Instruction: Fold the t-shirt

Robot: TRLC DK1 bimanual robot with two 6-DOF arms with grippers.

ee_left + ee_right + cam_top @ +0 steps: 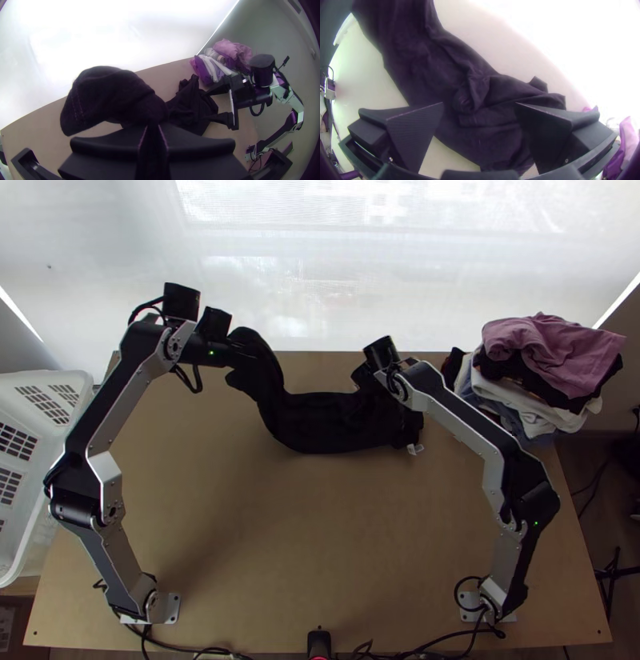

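Left wrist view: end effector [245, 349] nearly closed on black t-shirt [324, 423].

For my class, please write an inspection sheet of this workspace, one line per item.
Surface: light wooden table.
Job's things: black t-shirt, bunched, one end raised.
Clutter: clothes pile, pink garment on top, at far right corner.
Grippers: left gripper shut on the raised end; right gripper open over the other end.
Cables: black cables along the near edge.
Surroundings: white basket beside the table's left side; bright pale panel beyond the far edge.
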